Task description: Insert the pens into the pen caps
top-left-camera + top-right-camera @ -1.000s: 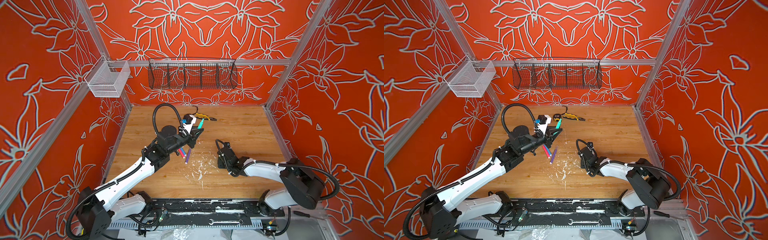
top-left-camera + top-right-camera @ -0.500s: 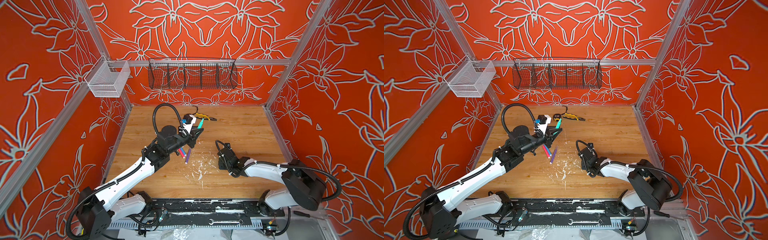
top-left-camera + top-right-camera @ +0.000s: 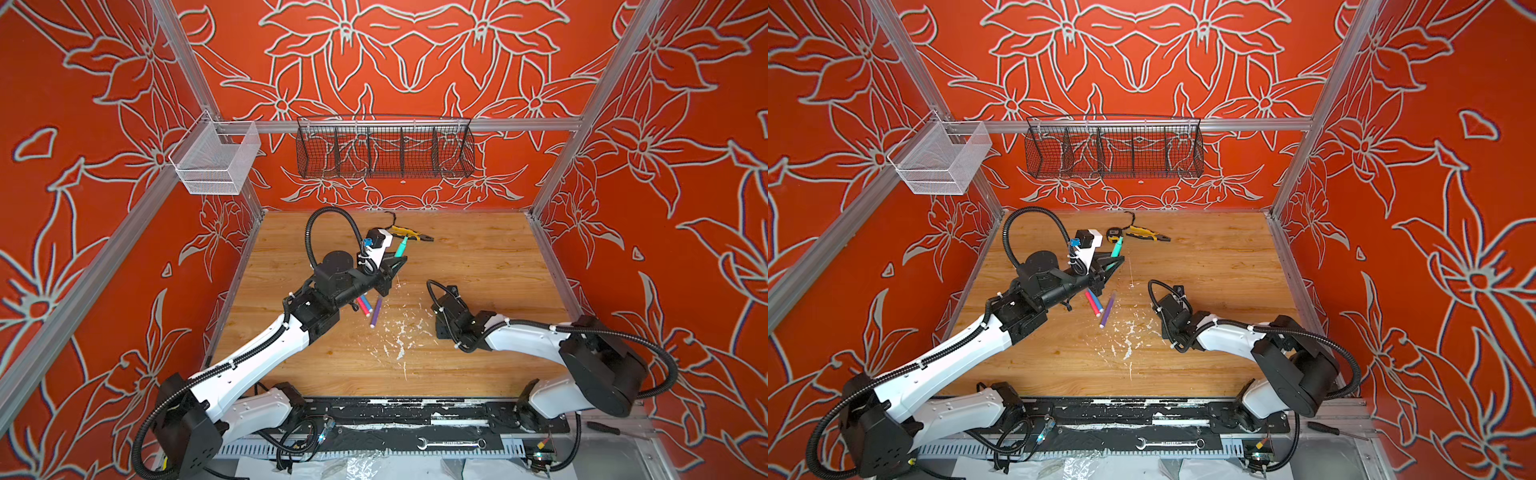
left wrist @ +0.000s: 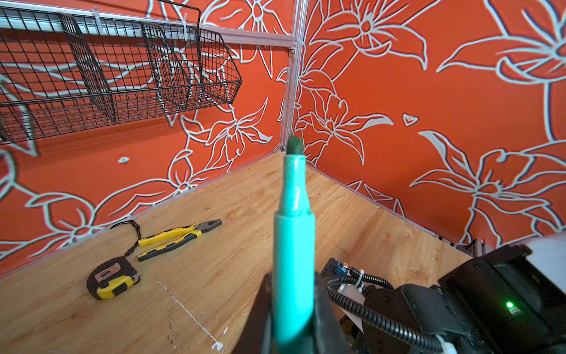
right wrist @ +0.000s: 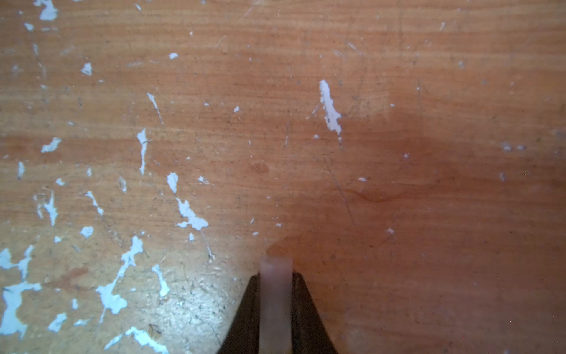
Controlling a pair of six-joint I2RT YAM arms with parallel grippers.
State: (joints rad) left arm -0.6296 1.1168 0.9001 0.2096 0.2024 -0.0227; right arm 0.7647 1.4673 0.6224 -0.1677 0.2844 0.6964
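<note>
Nearest: right claw [image 5: 275,277] pinches clear cap [image 5: 274,306] low over worktop [image 5: 398,153]; small, slick, cap may squirt out or tilt. Loose purple pen [image 3: 376,311] mid-worktop. Farther, left claw [image 4: 292,283] clamps green pen [image 4: 294,233], nib exposed; misaligned push could smear or jam.

Both top views look down from high at the front, sharing the whole table [image 3: 478,257]. The left wrist view faces the back corner; the right wrist view looks closely at the table.
</note>
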